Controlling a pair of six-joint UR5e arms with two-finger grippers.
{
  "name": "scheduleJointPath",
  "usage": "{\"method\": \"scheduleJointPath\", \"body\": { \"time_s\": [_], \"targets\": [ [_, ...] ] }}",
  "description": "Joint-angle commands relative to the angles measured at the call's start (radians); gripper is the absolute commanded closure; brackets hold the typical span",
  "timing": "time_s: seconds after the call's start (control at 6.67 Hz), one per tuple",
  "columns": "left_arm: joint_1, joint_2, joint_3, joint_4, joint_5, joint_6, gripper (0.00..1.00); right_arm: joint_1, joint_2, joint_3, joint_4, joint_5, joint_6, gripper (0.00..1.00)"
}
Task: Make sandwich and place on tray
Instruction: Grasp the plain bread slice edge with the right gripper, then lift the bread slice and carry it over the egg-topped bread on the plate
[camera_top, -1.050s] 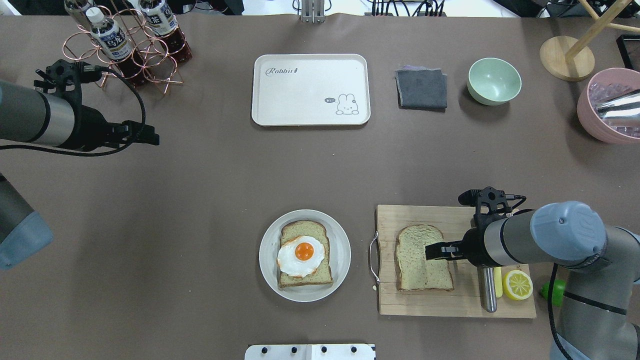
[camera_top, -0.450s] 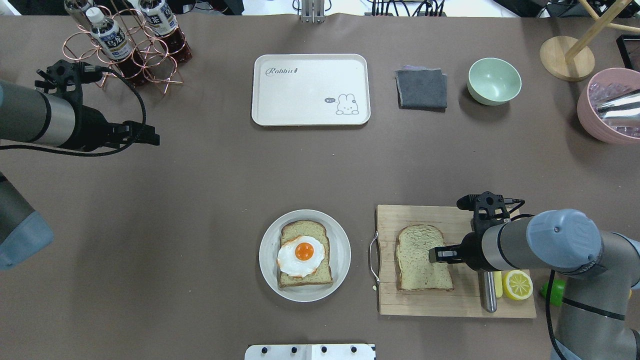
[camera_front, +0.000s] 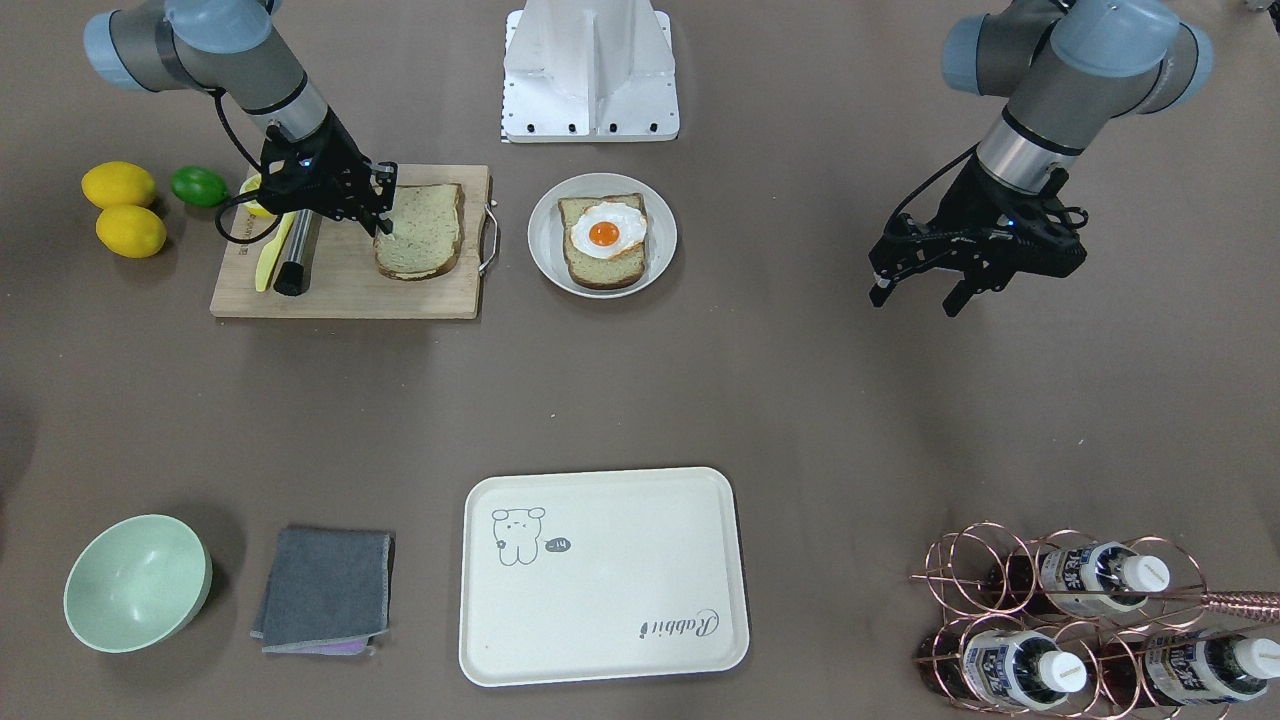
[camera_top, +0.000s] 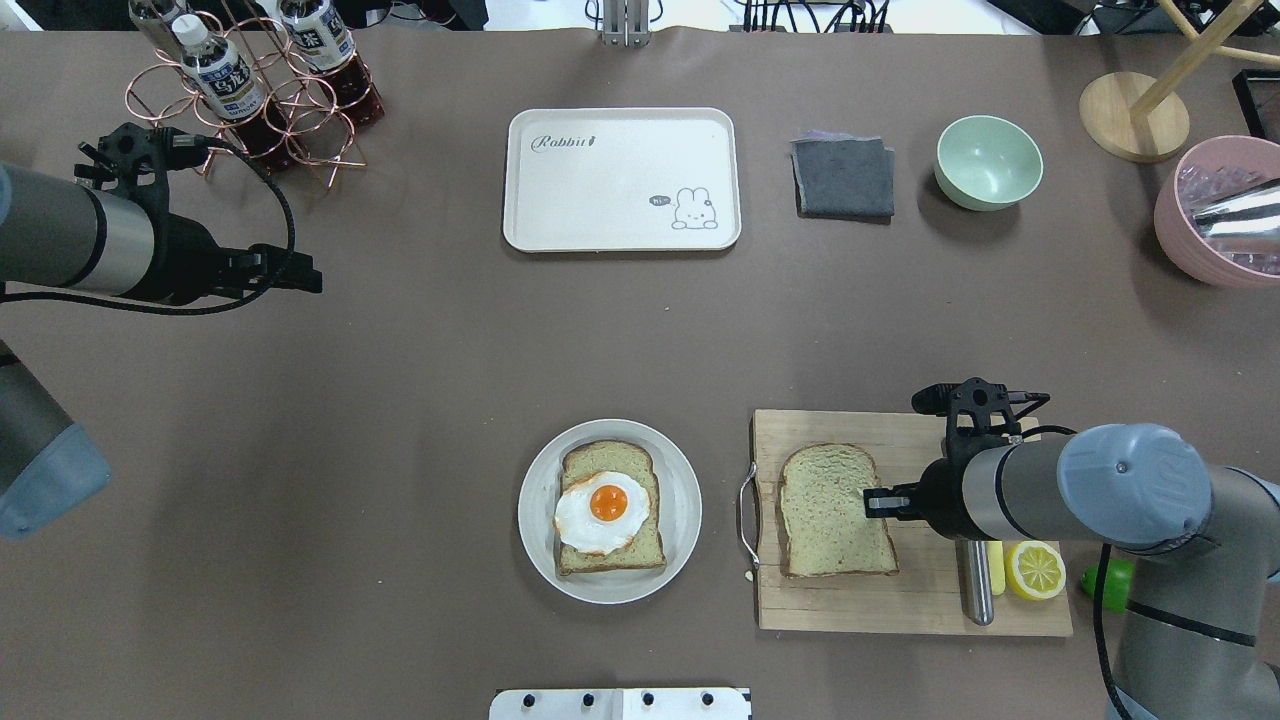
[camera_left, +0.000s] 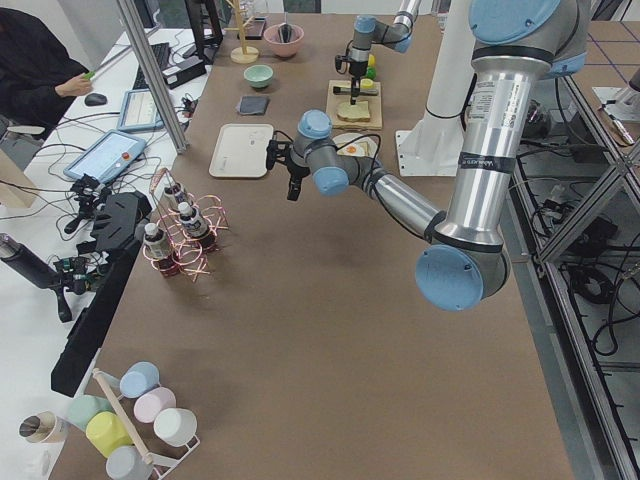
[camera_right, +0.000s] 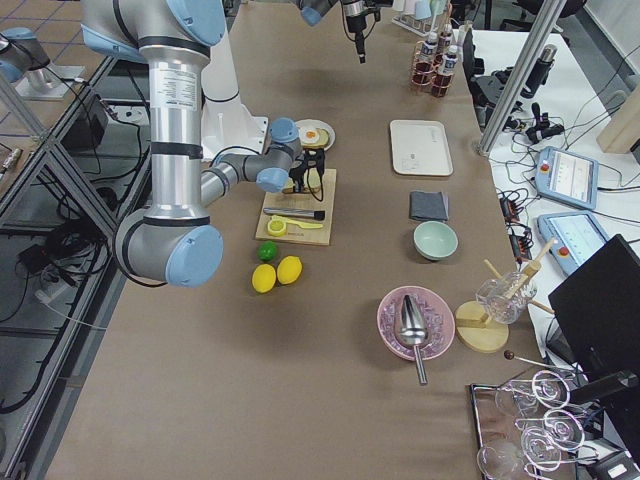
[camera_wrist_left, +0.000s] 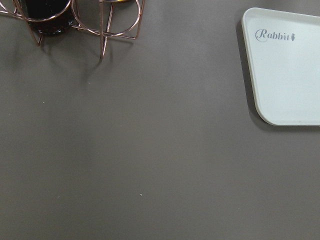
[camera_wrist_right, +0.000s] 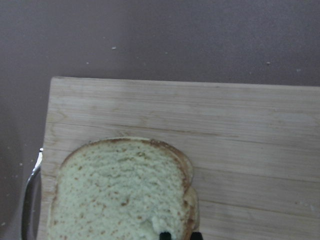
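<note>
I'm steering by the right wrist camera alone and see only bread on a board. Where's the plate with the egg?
Observer: The plate sits just past the board's handle end, on the robot's left of your slice.
Operator: And the tray?
Observer: The tray lies across the table from the robot, straight beyond the plate, with nothing on it.
Operator: Is the left pincer in my path?
Observer: No. The left pincer hangs open and empty over bare table, well off to the plate's left.
</note>
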Motion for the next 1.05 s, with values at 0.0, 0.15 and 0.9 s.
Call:
{"method": "scheduleJointPath", "body": {
  "time_s": [0.0,0.15,0.9],
  "targets": [
    [0.002,0.0,0.001,-0.001,0.0,0.0,0.02,0.067,-0.014,0.057,0.002,0.079,0.007,1.0],
    [0.0,0.0,0.003,-0.001,0.0,0.001,0.02,0.095,-0.016,0.071,0.031,0.11,0.007,1.0],
    [0.003,0.0,0.061,-0.075,0.0,-0.002,0.02,0.017,0.229,0.0,0.006,0.03,0.018,1.0]
  ]
}}
